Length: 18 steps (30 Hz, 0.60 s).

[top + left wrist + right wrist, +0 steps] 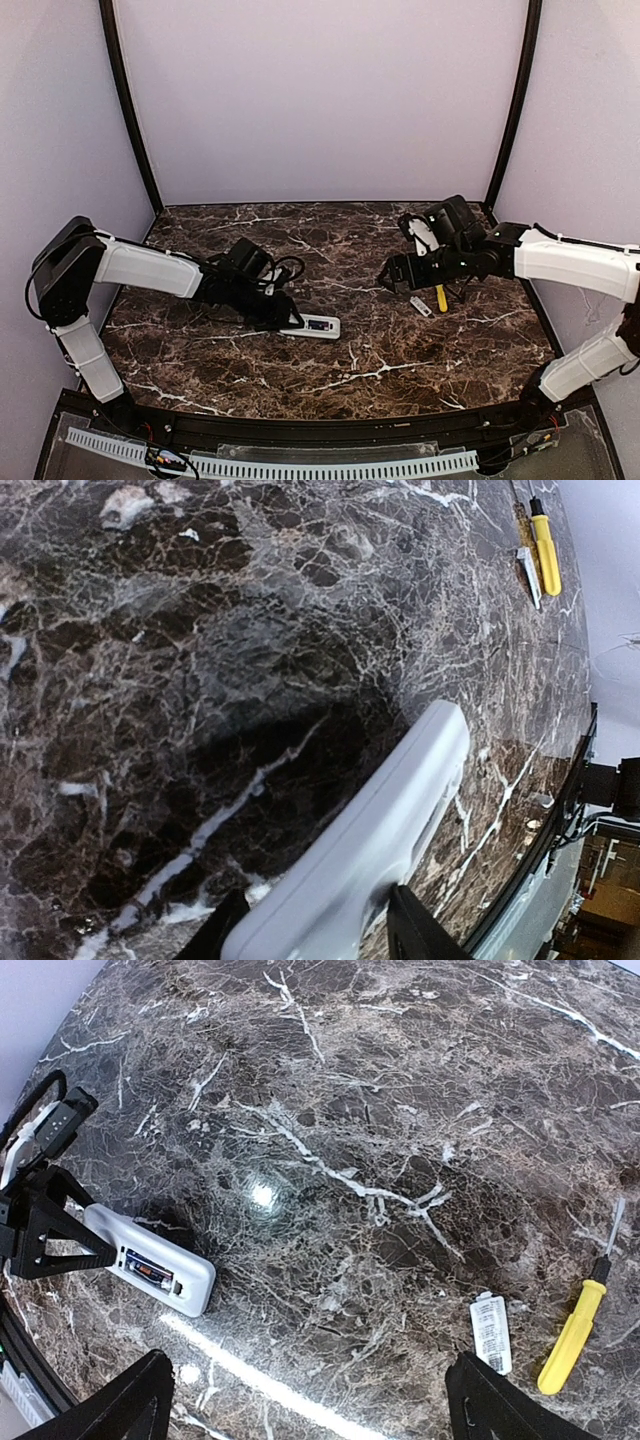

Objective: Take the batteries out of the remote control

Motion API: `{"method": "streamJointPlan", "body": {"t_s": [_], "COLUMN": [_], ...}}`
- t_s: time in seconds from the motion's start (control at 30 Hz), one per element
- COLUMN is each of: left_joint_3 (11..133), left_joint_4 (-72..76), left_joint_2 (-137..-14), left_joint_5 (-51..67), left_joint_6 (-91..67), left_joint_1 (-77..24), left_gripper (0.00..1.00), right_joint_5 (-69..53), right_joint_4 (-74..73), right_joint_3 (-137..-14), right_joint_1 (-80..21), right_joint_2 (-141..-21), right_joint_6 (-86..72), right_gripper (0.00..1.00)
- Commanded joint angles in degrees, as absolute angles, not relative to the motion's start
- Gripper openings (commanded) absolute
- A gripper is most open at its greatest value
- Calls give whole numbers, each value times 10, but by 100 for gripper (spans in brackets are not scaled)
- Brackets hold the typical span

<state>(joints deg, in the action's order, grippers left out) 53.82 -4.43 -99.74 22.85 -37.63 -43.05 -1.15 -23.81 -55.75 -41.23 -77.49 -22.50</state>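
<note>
The white remote control (pixel 312 325) lies on the marble table with its open compartment facing up. The batteries (pixel 150 1272) sit inside it, showing dark blue and reddish. My left gripper (pixel 276 312) is shut on the remote's left end. In the left wrist view the remote (pixel 370 840) runs out from between the fingers (pixel 418 928). My right gripper (pixel 393 273) is open and empty, hovering above the table well to the right of the remote (pixel 150 1258). Its fingertips (pixel 505 1410) frame bare marble.
The small flat grey cover (pixel 420 307) lies under the right arm, with a yellow stick tool (pixel 441 297) beside it. Both also show in the right wrist view, the cover (pixel 491 1333) left of the yellow tool (pixel 573 1338). The table's near edge (pixel 330 425) has a black rail.
</note>
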Motion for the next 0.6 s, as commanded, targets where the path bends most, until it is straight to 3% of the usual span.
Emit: {"method": "streamJointPlan", "body": {"t_s": [0.0,0.4,0.57], "left_joint_3": [556,575,582], "left_joint_4": [-106,-160,-185], "left_joint_2": [-987,-973,-958], "left_joint_5": [181,117,92], "left_joint_6": [-338,-298,-277], "left_joint_1": [-434,-434,-434], "left_gripper": [48,66,81], "right_joint_5": [22,95,118], "right_joint_4": [-247,-299,-316], "right_joint_3": [-548,-542,-535], "right_joint_1": [-408,-386,-370], "right_joint_2": [-761,-775,-800], "right_joint_6": [-218,-228,-236], "right_gripper": [95,96,96]}}
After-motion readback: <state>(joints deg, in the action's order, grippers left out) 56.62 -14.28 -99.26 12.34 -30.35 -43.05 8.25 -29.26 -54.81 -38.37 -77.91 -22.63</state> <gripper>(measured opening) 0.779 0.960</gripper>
